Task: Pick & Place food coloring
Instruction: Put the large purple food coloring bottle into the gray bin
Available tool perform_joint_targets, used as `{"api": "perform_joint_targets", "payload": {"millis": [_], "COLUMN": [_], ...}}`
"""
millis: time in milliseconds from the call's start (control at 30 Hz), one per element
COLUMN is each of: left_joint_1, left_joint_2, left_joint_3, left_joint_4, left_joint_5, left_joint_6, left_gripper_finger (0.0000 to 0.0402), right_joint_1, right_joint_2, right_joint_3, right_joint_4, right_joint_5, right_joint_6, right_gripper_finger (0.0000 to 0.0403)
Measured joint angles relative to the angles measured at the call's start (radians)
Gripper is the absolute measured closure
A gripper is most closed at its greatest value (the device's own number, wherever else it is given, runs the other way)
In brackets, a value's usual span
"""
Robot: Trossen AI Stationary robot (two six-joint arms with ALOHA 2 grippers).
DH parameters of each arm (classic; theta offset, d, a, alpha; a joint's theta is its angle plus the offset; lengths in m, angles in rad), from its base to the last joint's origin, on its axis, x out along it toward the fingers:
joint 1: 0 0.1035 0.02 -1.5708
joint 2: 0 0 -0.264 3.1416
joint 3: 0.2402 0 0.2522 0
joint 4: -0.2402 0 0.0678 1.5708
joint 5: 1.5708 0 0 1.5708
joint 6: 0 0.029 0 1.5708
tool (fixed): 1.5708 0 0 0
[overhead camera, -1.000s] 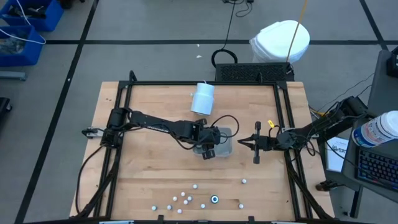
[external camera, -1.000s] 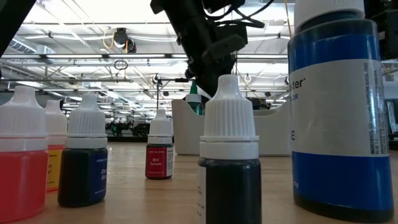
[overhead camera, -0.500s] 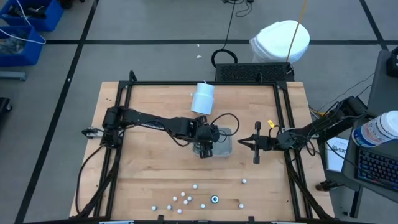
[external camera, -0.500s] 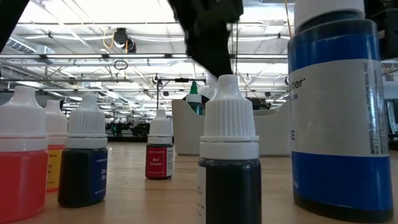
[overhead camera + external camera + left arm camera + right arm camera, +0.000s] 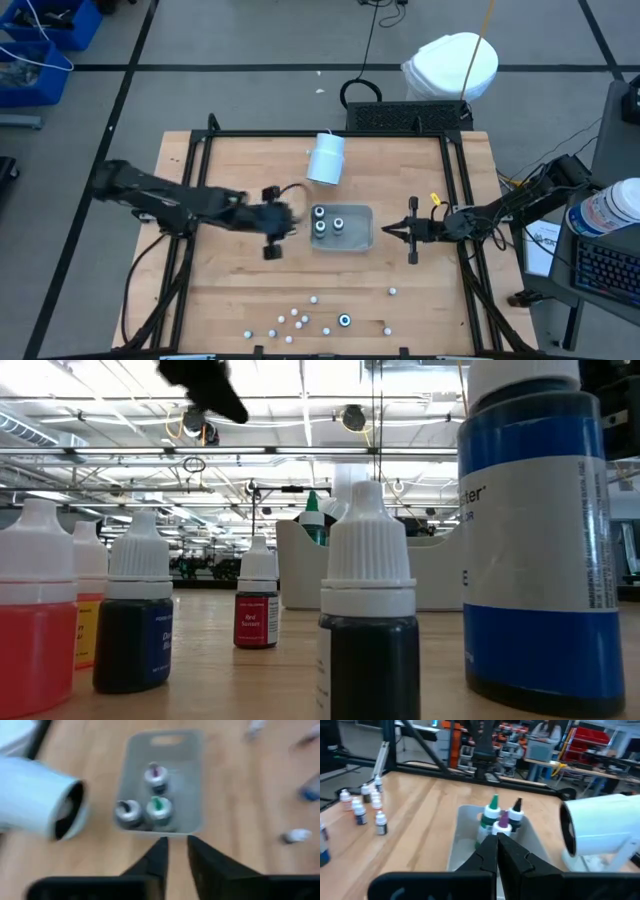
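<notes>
Three food coloring bottles [image 5: 322, 224] stand upright in the pale grey tray [image 5: 361, 240] at mid-table; the left wrist view shows them from above [image 5: 159, 807], the right wrist view from the side [image 5: 492, 811]. Several more stand loose by the near edge [image 5: 298, 320] and fill the low view's foreground [image 5: 368, 610]. My left gripper [image 5: 295, 224] hovers just left of the tray, blurred, slightly open and empty [image 5: 177, 851]. My right gripper [image 5: 387, 230] waits right of the tray, shut [image 5: 497, 842].
A pale blue-white cylinder [image 5: 326, 158] lies on its side behind the tray, its open end showing in the left wrist view [image 5: 67, 810]. A larger blue bottle [image 5: 535, 540] stands among the loose ones. Bare wood lies between the tray and the near bottles.
My left gripper has drawn back fast from above the tray toward the table's left, its arm folding back with it, and has risen out of the low view's middle. The tray and its three bottles now show uncovered. The right arm has kept still.
</notes>
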Motion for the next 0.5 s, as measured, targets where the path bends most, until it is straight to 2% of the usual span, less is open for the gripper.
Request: {"api": "perform_joint_targets", "payload": {"millis": [100,233,367,500], "left_joint_1": [0.008,0.006,0.01,0.009], "left_joint_2": [-0.17,-0.342,-0.446,-0.495], "left_joint_3": [-0.267,-0.551,-0.723,-0.819], "left_joint_4": [0.319,0.671,0.835,0.917], "left_joint_5": [0.045,0.052,-0.02,-0.034], "left_joint_6": [-0.029,-0.024,-0.028,-0.004], "left_gripper_finger": [0.0389,0.0393,0.0397,0.0389], "right_joint_1": [0.0,-0.001,-0.024,-0.076], "right_joint_2": [0.0,0.0,0.0,0.026], "right_joint_3": [0.0,0.0,0.0,0.036], "right_joint_4": [-0.012,-0.01,0.035,0.052], "right_joint_5": [-0.015,-0.011,-0.01,-0.012], "right_joint_6": [-0.013,0.019,0.033,0.096], "right_gripper_finger": [0.0403,0.0403,0.0403,0.0403]}}
